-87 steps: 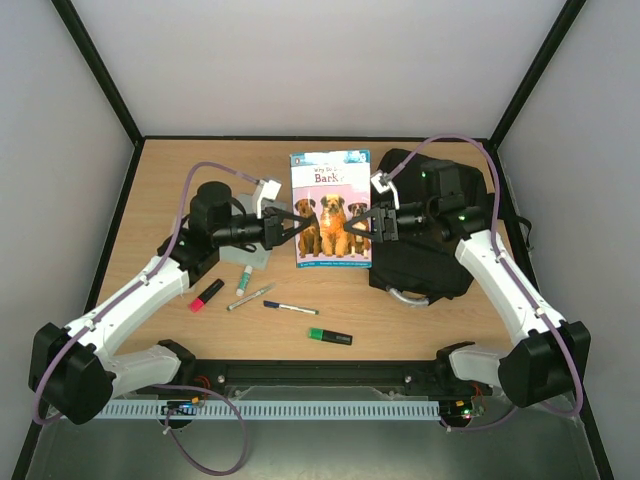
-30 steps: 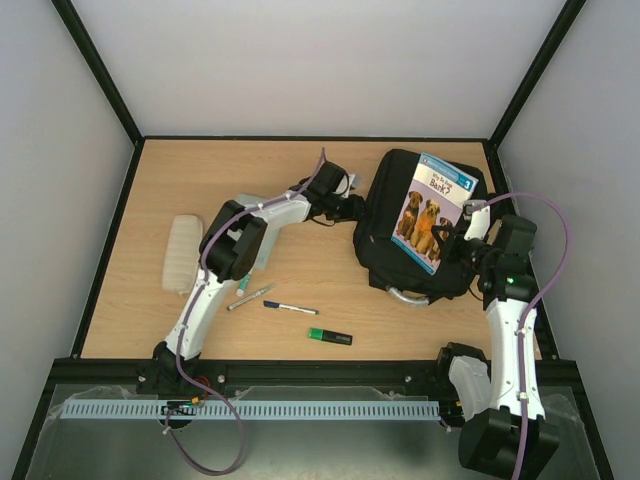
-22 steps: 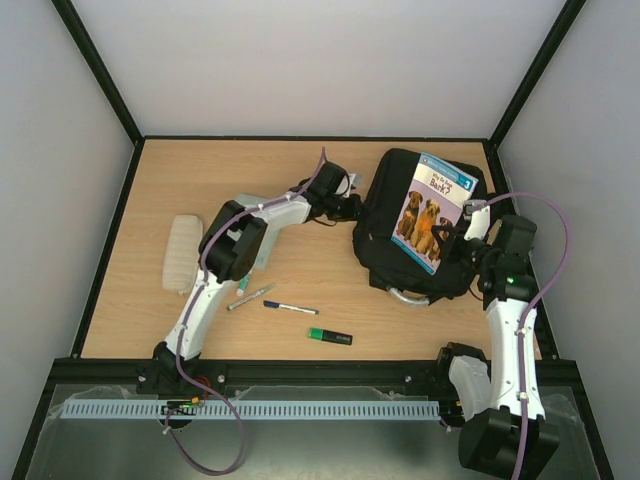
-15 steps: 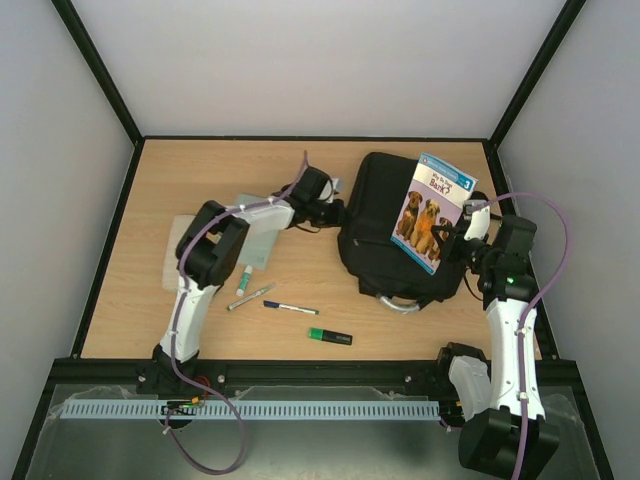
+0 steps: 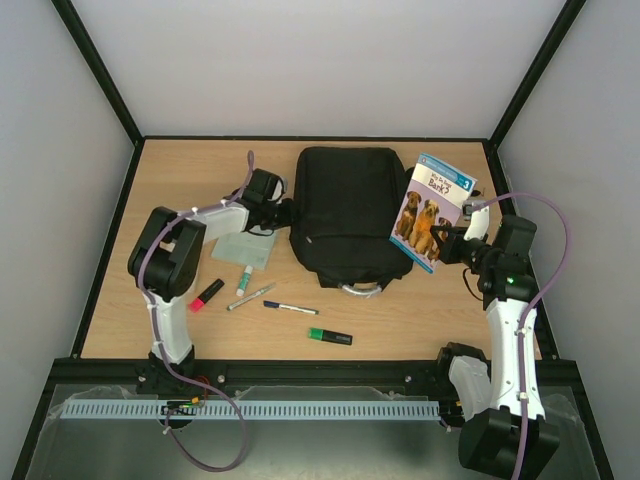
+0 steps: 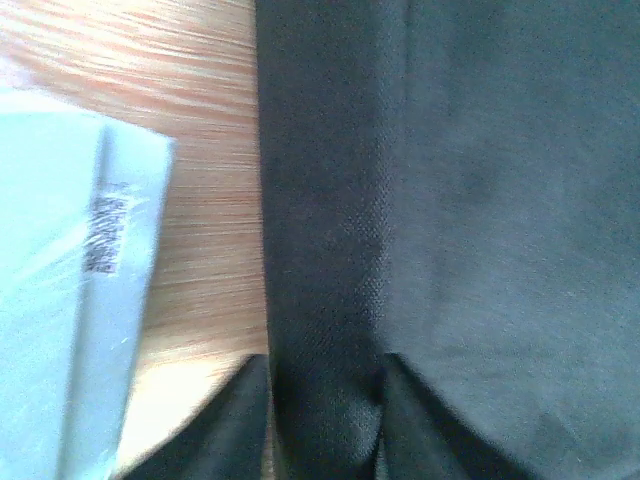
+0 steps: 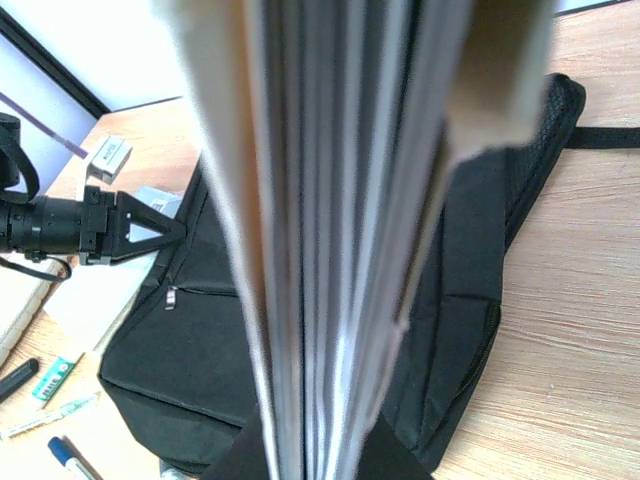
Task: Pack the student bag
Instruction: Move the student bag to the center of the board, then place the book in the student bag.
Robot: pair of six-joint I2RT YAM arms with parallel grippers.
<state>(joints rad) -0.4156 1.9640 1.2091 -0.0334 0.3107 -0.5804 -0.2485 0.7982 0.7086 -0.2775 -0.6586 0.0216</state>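
The student bag (image 5: 345, 210), a large black backpack, lies flat in the middle of the table, its grey handle (image 5: 358, 290) towards me. My left gripper (image 5: 283, 213) is at its left edge. In the left wrist view that gripper (image 6: 325, 425) is shut on a fold of the bag's black fabric (image 6: 330, 250). My right gripper (image 5: 447, 246) holds a dog picture book (image 5: 432, 212) upright, just right of the bag. From the right wrist the book (image 7: 330, 200) shows edge-on, clamped between the jaws of the gripper (image 7: 315, 455), with the bag (image 7: 190, 340) behind it.
A pale grey flat booklet (image 5: 243, 248) lies left of the bag, under the left arm. Near the front lie a red marker (image 5: 207, 294), a green and white glue stick, a silver pen (image 5: 250, 296), a blue pen (image 5: 290, 308) and a green highlighter (image 5: 329, 336).
My left gripper closed on the bag's left edge and dragged the bag leftward, from under the book to the table's middle. The right arm has stayed still with the book.
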